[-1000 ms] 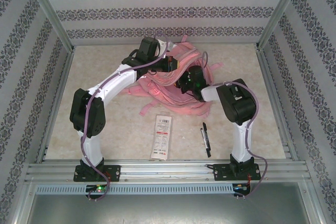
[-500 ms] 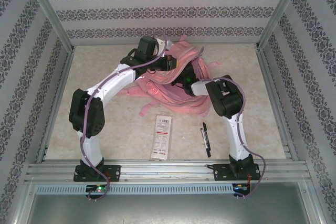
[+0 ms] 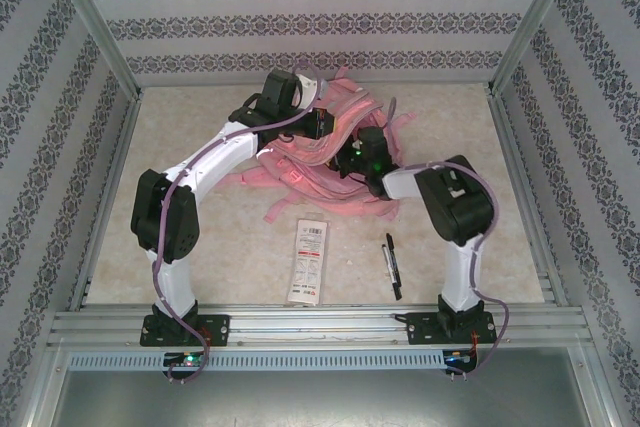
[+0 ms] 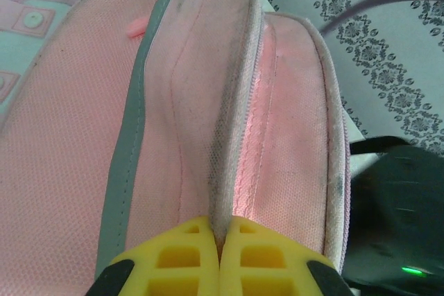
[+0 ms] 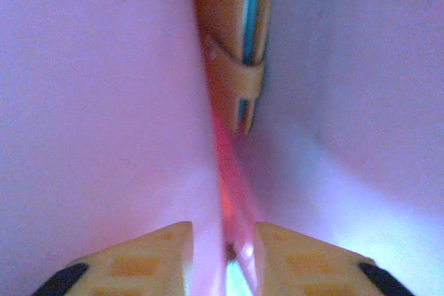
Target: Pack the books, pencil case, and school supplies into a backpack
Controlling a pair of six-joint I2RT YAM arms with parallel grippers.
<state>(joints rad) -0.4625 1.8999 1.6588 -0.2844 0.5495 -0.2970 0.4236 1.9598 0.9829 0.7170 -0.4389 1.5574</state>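
The pink backpack lies at the back middle of the table. My left gripper is shut on its opening's rim and holds the edge up, yellow fingertips pinched together on the fabric. My right gripper reaches into the backpack's mouth. Inside, between pink walls, an orange-brown book stands edge-on just ahead of the right gripper, whose jaws stand apart around a thin red edge. The white pencil case and two pens lie on the table near the front.
Pink straps trail from the backpack toward the pencil case. Patterned walls and metal posts enclose the table on three sides. The arm bases sit on the metal rail at the front edge.
The right arm pushed further into the backpack, then drew back a little, and its jaws have parted. The left gripper keeps its hold on the rim.
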